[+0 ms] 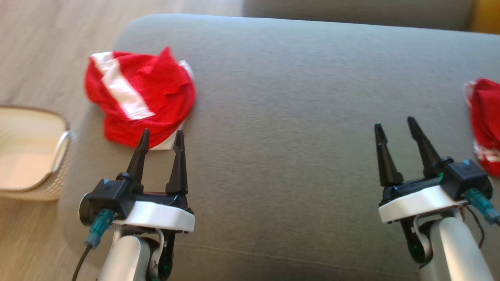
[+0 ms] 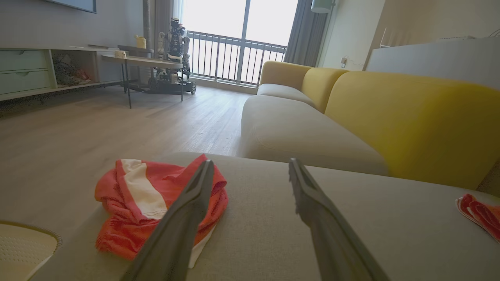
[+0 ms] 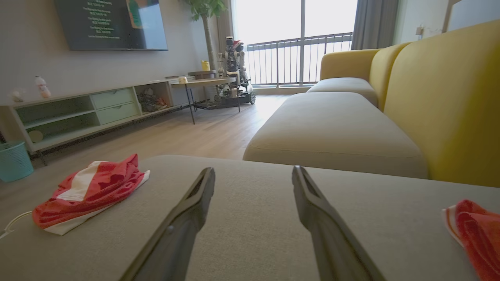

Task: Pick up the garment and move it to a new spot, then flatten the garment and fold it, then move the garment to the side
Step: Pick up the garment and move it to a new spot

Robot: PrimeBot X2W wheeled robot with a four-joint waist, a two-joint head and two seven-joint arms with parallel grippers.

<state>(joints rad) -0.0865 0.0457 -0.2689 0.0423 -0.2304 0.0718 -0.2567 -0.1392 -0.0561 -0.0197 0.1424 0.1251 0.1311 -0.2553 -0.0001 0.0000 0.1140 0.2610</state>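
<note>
**1. Left gripper** [image 1: 162, 131]. Two dark fingers spread apart with nothing between them, released. In the head view the tips overlap the near hem of the garment; contact with the cloth cannot be told.

**2. Right gripper** [image 1: 394, 122]. Fingers likewise spread and empty, over bare cushion.

**3. Garment** [image 1: 138, 99]. Red with a broad white stripe, crumpled into a rounded heap. It lies directly ahead of the left fingertips and a little to their left, and far to the left of the right fingers. It sits close to the cushion's left edge and its rounded far-left corner.

**4. Grey cushion** [image 1: 293, 97]. Broad, flat seat surface. A bare stretch runs from just right of the left fingers across to the right fingers, and ahead of both up to the far edge. The widest open ground lies between the two grippers.

**5. Second red cloth** [image 1: 484, 125]. Red with white trim, near the right fingers on their right side. The head view's border cuts it off.

**6. Pale perforated basket** [image 1: 31, 152]. To the left of the left fingers, beside the cushion's left edge and below its level.

**7. Wood floor** [image 2: 117, 117]. Beyond the cushion's edges, ahead and to the left of the left fingers, open up to a low table.

**8. Yellow sofa back** [image 2: 410, 117]. Ahead and to the right of both pairs of fingers, bounding the cushion on that side.
</note>
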